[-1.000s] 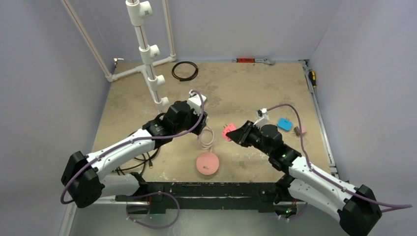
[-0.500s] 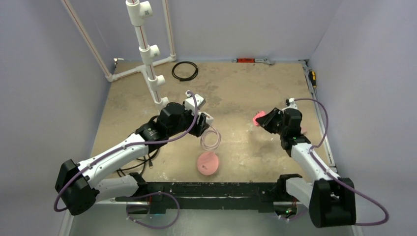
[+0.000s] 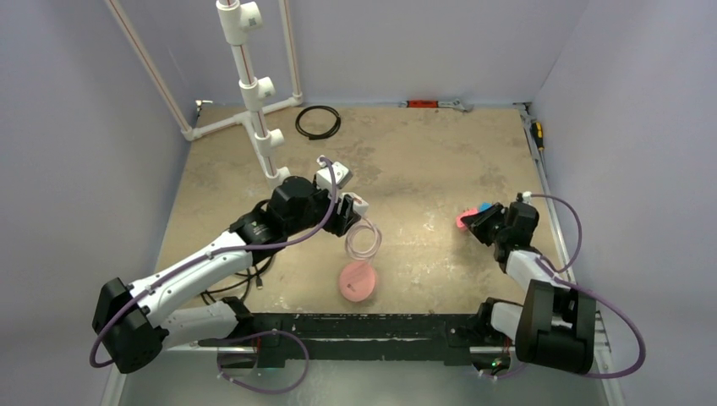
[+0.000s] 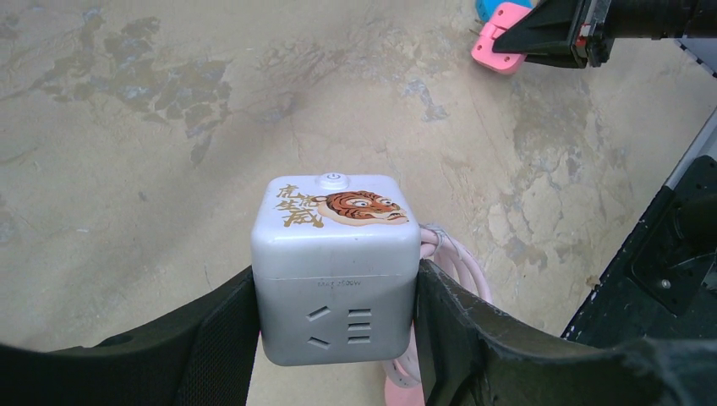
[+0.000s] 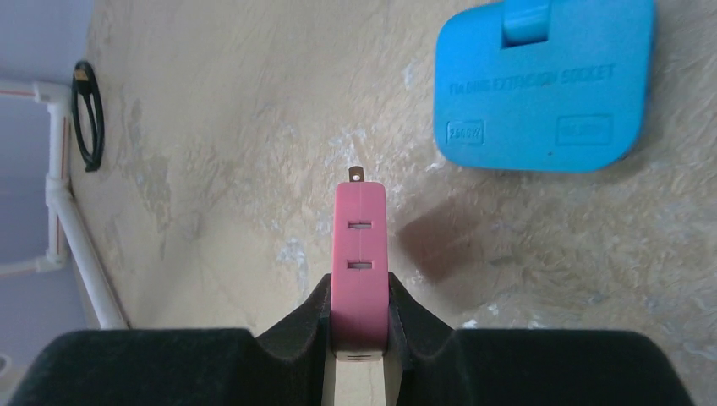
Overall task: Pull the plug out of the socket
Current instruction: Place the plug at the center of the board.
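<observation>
The socket [image 4: 336, 262] is a white cube with a tiger sticker and dark slot holes. My left gripper [image 4: 336, 326] is shut on its two sides and holds it above the table; it also shows in the top view [image 3: 358, 205]. Its pink cable [image 3: 364, 240] coils down to a pink disc [image 3: 355, 282]. The plug [image 5: 360, 254] is a flat pink piece with a metal prong at its tip. My right gripper [image 5: 360, 317] is shut on it, apart from the socket, at the right of the table [image 3: 464, 221].
A blue adapter [image 5: 545, 85] lies on the table just beyond the plug, also in the top view [image 3: 486, 206]. A white PVC pipe stand [image 3: 254, 93] and a black cable ring [image 3: 318, 121] are at the back left. The table's right edge rail [image 3: 554, 228] is close to the right arm.
My right gripper has carried the pink plug rightward, away from the socket, to beside the blue adapter. My left gripper has shifted only slightly with the socket.
</observation>
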